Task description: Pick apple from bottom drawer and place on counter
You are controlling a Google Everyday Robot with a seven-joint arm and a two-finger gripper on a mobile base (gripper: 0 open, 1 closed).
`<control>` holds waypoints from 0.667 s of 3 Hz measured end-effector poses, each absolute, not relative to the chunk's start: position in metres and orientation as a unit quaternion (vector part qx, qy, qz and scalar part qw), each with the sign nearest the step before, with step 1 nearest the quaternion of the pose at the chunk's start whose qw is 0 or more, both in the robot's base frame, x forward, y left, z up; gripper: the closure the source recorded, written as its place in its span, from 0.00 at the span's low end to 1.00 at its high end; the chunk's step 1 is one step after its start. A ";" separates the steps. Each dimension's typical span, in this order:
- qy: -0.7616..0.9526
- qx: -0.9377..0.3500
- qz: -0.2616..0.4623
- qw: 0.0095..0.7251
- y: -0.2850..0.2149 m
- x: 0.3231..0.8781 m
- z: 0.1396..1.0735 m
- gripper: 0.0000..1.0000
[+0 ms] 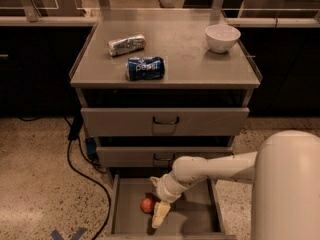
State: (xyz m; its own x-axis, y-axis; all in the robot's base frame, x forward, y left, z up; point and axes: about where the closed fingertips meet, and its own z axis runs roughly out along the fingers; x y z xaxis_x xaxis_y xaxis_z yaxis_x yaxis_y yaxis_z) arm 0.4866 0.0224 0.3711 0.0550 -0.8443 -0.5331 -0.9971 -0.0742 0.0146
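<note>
The end effector was seen low inside the bottom drawer, its tip pointed down at the floor, just right of the apple. It could not be made out whether the two were touching. The end effector was spread, and nothing was gripped. The apple was found in the left part of the bottom drawer.

For the grasp to be done well, the end effector would need to be centred over the fruit rather than beside it. It would need to be lowered until the widest part was straddled, then closed gently, since a round fruit is easily nudged into rolling across a flat floor. A lift out towards the open front would be needed afterwards, so that the middle drawer overhead was cleared.

The apple was shown as small, round and red-orange.

Above, the worktop was occupied by a can, a foil packet and a bowl, with bare surface at the centre right
</note>
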 end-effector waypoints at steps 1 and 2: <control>0.654 -0.704 0.203 0.190 0.034 0.492 0.353 0.00; 0.668 -0.696 0.189 0.186 0.052 0.499 0.316 0.00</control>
State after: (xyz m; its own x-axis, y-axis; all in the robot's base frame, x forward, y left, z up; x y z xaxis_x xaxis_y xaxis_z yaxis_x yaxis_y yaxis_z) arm 0.4990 0.0515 0.3157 0.0366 -0.8591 -0.5105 -0.9992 -0.0390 -0.0059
